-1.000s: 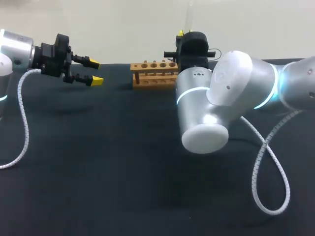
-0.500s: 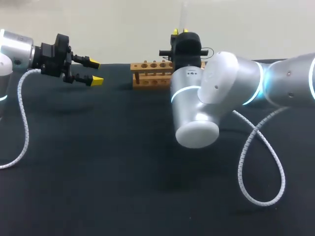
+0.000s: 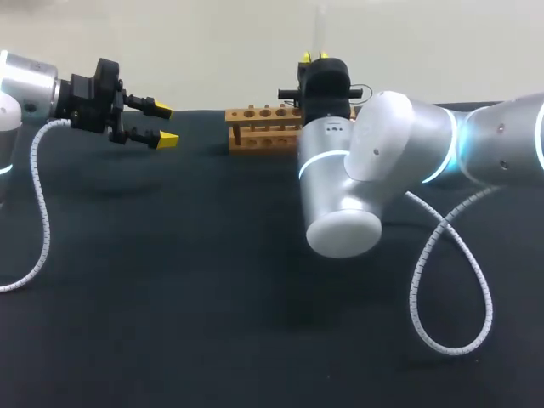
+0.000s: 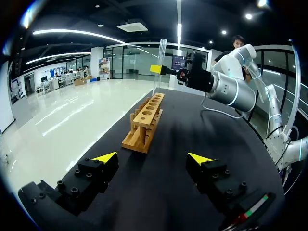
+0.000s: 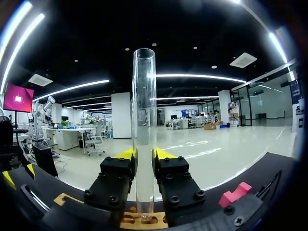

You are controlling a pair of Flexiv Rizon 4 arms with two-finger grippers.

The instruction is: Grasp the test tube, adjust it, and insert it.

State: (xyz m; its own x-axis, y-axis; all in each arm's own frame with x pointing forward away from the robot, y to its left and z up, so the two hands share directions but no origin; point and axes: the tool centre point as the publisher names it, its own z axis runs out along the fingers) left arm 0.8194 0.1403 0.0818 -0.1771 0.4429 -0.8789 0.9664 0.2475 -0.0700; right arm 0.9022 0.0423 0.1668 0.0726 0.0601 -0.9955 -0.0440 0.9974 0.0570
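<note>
The test tube [image 5: 144,96] stands upright in the right fingers [image 5: 126,155], pinched low, base just over the wooden rack [image 5: 139,222] at the counter's far edge. Likely light, slick, brittle glass: squeeze gently. Left fingers [image 4: 106,158] spread wide, empty.

The head camera looks down from behind over the black worktop [image 3: 170,297], the wooden test-tube rack [image 3: 263,126] far off at the frame's upper centre; the left wrist camera faces that same rack from well back, the right wrist camera from just above it.
</note>
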